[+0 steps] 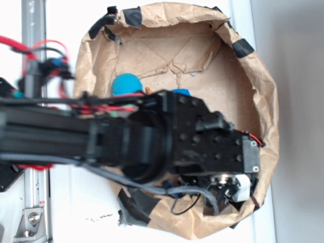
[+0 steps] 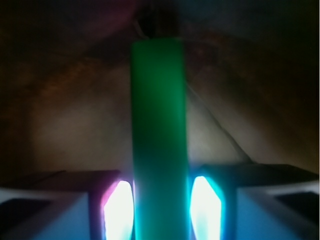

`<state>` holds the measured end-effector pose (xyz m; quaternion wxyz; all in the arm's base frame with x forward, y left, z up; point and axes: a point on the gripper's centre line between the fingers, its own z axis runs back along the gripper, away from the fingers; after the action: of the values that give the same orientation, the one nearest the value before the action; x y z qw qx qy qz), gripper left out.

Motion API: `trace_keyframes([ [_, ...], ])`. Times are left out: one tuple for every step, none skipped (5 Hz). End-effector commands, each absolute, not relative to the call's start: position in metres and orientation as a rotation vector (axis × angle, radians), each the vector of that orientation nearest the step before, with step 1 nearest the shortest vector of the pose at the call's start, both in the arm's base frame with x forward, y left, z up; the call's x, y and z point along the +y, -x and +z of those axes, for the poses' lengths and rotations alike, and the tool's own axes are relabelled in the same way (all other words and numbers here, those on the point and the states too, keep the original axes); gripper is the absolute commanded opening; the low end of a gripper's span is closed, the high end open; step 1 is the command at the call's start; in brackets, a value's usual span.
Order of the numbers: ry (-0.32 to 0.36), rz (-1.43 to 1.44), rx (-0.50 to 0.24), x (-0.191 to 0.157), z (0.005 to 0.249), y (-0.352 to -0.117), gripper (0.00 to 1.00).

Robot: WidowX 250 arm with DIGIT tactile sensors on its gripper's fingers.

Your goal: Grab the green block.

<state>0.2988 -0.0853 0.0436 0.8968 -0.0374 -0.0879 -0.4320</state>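
Exterior view: paper bag is holding a blue ball; wrist view: fingers are seemingly clamping the green block.

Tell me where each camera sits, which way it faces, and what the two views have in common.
Exterior: overhead, looking down on the brown paper bowl; the black arm crosses from the left and hides the gripper; a blue ball shows behind it.
Wrist: mounted at the gripper, looking forward along its fingers; the green block stands between them, touching both glowing pads.
Shared: both show the paper lining; the block appears in the wrist view only.
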Motion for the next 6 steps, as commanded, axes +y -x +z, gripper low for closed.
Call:
trace_keyframes([
  [-0.040,-0.629,-0.185,-0.038,0.125,-0.263,0.00],
  [-0.053,-0.554,-0.177,-0.022,0.137,-0.242,0.00],
  [-0.014,-0.593,-0.215,-0.019,0.138,-0.241,1.00],
  [0.023,-0.666,-0.215,-0.022,0.115,-0.266,1.00],
  [0.027,-0.764,-0.173,-0.035,0.084,-0.289,1.00],
  [0.100,-0.885,-0.198,-0.071,0.067,-0.298,1.00],
])
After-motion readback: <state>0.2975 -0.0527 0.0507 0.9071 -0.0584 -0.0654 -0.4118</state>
